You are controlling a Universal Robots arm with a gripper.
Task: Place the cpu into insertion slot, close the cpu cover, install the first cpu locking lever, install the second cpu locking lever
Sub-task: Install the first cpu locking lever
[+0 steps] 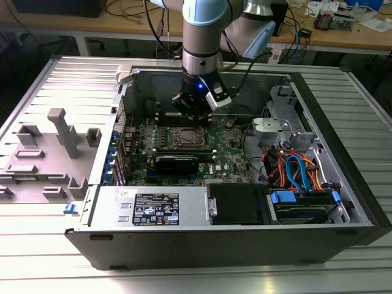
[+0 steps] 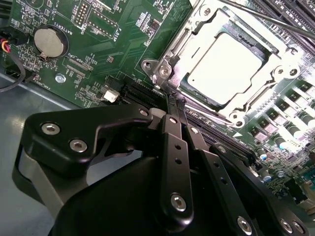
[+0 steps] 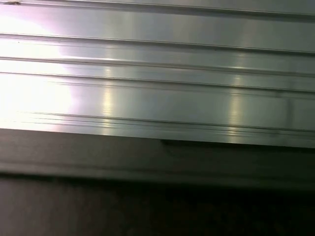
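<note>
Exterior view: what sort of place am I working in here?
Likely an electronics lab or robot test cell: an opened desktop computer case lies on a ribbed aluminium table, with a wooden workbench behind it carrying cables and small circuit boards.

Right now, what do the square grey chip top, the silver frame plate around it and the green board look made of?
The square grey chip top: looks like dull brushed metal, with a soft matte sheen. The silver frame plate: thin bright metal, probably stamped steel, with sharp glints on its edges. The green board: lacquered circuit laminate, showing fine traces and white print.

place: lab/workshop | cues: ribbed aluminium table [image 1: 367, 110]; cable-strewn wooden benches [image 1: 122, 24]; opened computer case [image 1: 343, 184]
</note>
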